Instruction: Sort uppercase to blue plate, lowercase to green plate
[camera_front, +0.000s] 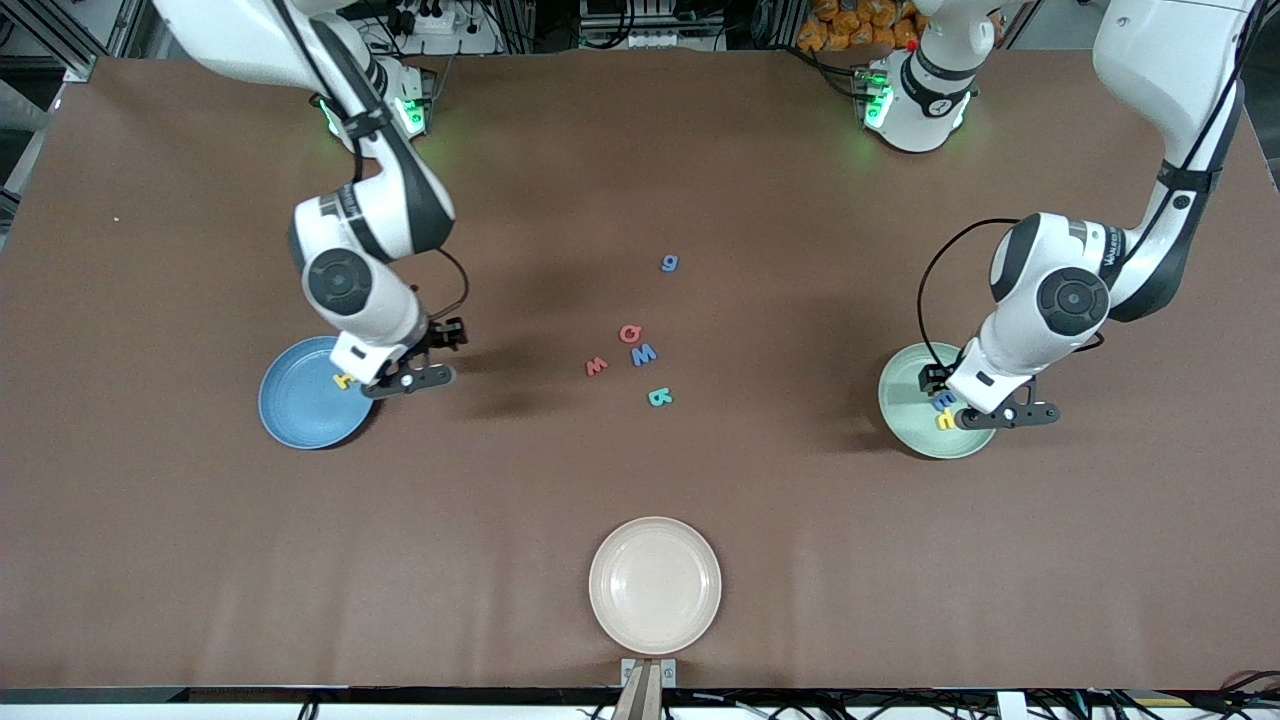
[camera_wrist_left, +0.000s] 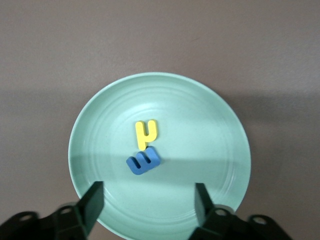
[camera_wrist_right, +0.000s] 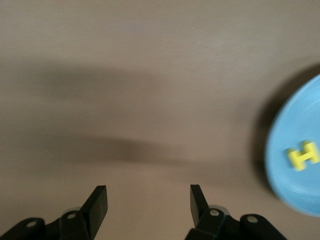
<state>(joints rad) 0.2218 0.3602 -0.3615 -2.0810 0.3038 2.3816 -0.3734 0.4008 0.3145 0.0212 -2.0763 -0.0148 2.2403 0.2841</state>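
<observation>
The blue plate (camera_front: 300, 410) holds the yellow H (camera_front: 343, 380); both show in the right wrist view, the plate (camera_wrist_right: 300, 192) and the H (camera_wrist_right: 302, 155). My right gripper (camera_front: 408, 378) is open and empty over bare table beside that plate (camera_wrist_right: 149, 205). The green plate (camera_front: 910, 395) holds the yellow h (camera_front: 945, 421) and the blue E-like letter (camera_front: 943, 402). My left gripper (camera_front: 1003, 414) is open and empty over that plate's edge (camera_wrist_left: 149, 202), above the h (camera_wrist_left: 146, 133) and E-like letter (camera_wrist_left: 143, 161) on the plate (camera_wrist_left: 210, 135). Blue g (camera_front: 670, 263), red Q (camera_front: 629, 333), blue W (camera_front: 643, 354), small red w (camera_front: 596, 366) and teal R (camera_front: 659, 397) lie mid-table.
A cream plate (camera_front: 655, 585) sits at the table edge nearest the front camera, with nothing on it. The loose letters lie close together between the two arms, the g a little apart toward the robots' bases.
</observation>
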